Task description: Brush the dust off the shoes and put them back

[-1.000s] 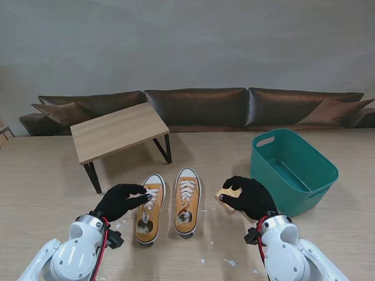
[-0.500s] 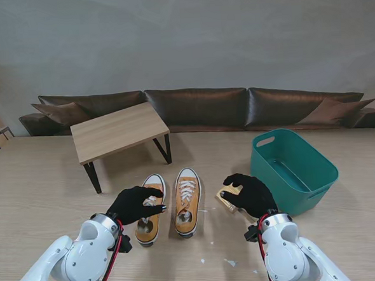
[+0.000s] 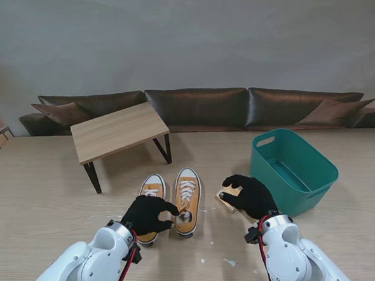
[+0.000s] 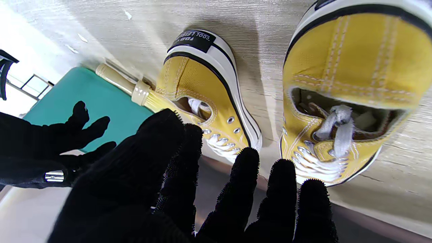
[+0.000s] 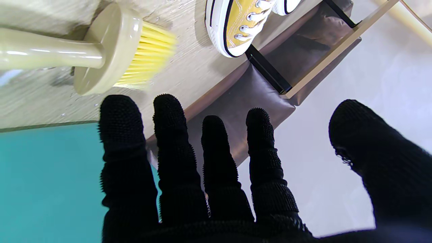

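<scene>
Two yellow canvas shoes stand side by side on the table, toes away from me. The left shoe has its heel covered by my left hand, whose spread fingers hold nothing and reach toward the right shoe. A beige brush with yellow bristles lies on the table right of the shoes. My right hand hovers over it, fingers spread, not gripping it.
A teal tub stands close to the right of my right hand. A small wooden side table sits beyond the shoes, with a dark sofa behind it. White scraps lie on the table nearer to me.
My left hand has moved from the left shoe's laces nearer to me and rightward, over its heel. The right hand has stayed over the brush.
</scene>
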Tool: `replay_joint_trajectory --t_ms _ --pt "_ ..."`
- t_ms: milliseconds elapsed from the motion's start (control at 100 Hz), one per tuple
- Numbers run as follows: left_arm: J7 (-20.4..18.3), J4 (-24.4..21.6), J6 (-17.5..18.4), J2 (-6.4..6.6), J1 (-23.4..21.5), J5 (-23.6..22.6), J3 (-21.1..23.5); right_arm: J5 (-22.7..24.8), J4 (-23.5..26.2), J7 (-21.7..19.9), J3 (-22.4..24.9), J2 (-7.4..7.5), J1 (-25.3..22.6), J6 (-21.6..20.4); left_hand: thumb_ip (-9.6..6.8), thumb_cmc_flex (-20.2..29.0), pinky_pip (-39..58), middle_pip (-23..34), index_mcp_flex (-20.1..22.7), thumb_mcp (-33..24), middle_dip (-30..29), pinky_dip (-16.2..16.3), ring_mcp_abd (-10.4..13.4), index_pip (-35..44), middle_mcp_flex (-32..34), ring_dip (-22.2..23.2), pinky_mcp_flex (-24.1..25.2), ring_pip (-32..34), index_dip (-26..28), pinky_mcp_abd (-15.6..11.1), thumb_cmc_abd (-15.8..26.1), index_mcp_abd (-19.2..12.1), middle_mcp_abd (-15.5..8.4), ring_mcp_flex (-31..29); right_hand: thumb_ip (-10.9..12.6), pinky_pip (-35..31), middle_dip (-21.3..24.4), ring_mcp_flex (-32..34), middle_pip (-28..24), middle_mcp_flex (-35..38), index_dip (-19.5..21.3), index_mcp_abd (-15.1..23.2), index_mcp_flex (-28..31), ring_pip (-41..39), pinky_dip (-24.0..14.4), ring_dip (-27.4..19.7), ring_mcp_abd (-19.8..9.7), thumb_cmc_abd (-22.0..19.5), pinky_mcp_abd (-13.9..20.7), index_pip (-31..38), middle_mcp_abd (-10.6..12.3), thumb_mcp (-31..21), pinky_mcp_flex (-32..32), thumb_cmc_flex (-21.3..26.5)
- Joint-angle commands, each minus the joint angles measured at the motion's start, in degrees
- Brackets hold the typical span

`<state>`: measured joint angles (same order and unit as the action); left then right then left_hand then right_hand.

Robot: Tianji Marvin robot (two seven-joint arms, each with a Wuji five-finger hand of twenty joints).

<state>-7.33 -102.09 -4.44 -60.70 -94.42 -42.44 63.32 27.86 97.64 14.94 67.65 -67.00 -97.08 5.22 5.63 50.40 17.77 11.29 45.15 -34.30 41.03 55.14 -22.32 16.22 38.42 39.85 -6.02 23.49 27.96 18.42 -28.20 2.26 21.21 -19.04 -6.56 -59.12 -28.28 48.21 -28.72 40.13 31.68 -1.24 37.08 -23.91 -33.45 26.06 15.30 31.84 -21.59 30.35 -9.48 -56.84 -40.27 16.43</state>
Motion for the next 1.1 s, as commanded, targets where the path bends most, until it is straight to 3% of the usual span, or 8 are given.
replay_joint_trajectory --t_ms 0,240,640,860,1090 --pt "-0.8 1.4 0.3 -0.39 1.1 0.0 -0.7 0.0 0.2 -0.8 -0.2 -0.14 -0.3 0.4 1.61 2.1 0.7 0.7 1.3 -1.3 1.9 2.2 0.6 -0.1 -2.4 2.4 1.4 3.1 0.5 -2.5 -2.1 -2.4 -0.4 2.9 1.2 0.4 0.6 0.0 -0.7 0.6 -0.5 0.2 0.4 -0.6 -0.7 0.5 0.1 -1.5 -1.3 -0.2 -1.1 0.9 17.4 -1.4" --pt "0.9 6.2 0.4 -0.87 5.1 1.9 -4.4 -0.4 0.3 -1.1 -0.2 -0.13 -0.4 0.7 1.46 4.4 0.5 1.5 2.4 -2.5 4.7 4.1 0.3 -0.4 -3.1 4.8 2.8 6.6 -1.2 -3.5 -1.7 -3.8 0.0 5.3 1.3 0.4 0.6 0.0 -0.7 0.7 -0.5 0.3 0.6 -0.7 -0.8 0.6 0.2 -1.6 -1.4 -0.1 -1.1 0.8 17.4 -1.4" --pt "-3.7 5.8 -0.3 -0.09 6.8 2.7 -6.1 -0.6 0.3 -1.7 -0.1 -0.08 -0.3 1.4 2.58 3.2 -0.2 1.9 4.4 -2.2 8.0 4.9 1.3 2.5 -6.5 5.8 4.8 8.2 -0.5 -5.0 -5.1 -4.6 -0.5 8.5 1.2 0.4 0.6 0.2 -0.7 0.8 -0.6 -0.1 1.2 -0.8 -0.9 0.6 0.2 -1.8 -1.4 -0.1 -1.3 0.7 17.4 -1.4" --pt "-1.3 8.5 -1.4 -0.58 8.5 2.0 -8.1 -0.9 0.3 -1.8 -0.2 -0.09 -0.3 1.5 3.08 3.3 0.0 2.7 5.1 -1.8 9.4 5.5 0.9 4.4 -7.5 6.5 5.3 9.3 0.3 -5.4 -5.7 -3.9 0.0 9.6 1.2 0.5 0.7 0.2 -0.7 0.9 -0.6 -0.2 1.2 -0.9 -0.9 0.6 0.3 -1.9 -1.4 -0.1 -1.3 0.7 17.5 -1.4" --pt "-0.8 11.3 -2.2 -0.68 11.1 1.1 -10.9 -1.1 0.3 -2.3 -0.1 -0.02 -0.3 1.8 1.95 7.0 0.8 4.5 5.7 4.3 12.8 8.8 0.7 13.2 -9.0 8.2 6.3 11.7 0.8 -6.2 -5.0 -4.4 0.2 11.4 1.2 0.5 0.7 0.2 -0.7 0.8 -0.6 -0.6 1.4 -0.9 -0.9 0.6 0.3 -2.0 -1.4 -0.1 -1.5 0.8 17.5 -1.4"
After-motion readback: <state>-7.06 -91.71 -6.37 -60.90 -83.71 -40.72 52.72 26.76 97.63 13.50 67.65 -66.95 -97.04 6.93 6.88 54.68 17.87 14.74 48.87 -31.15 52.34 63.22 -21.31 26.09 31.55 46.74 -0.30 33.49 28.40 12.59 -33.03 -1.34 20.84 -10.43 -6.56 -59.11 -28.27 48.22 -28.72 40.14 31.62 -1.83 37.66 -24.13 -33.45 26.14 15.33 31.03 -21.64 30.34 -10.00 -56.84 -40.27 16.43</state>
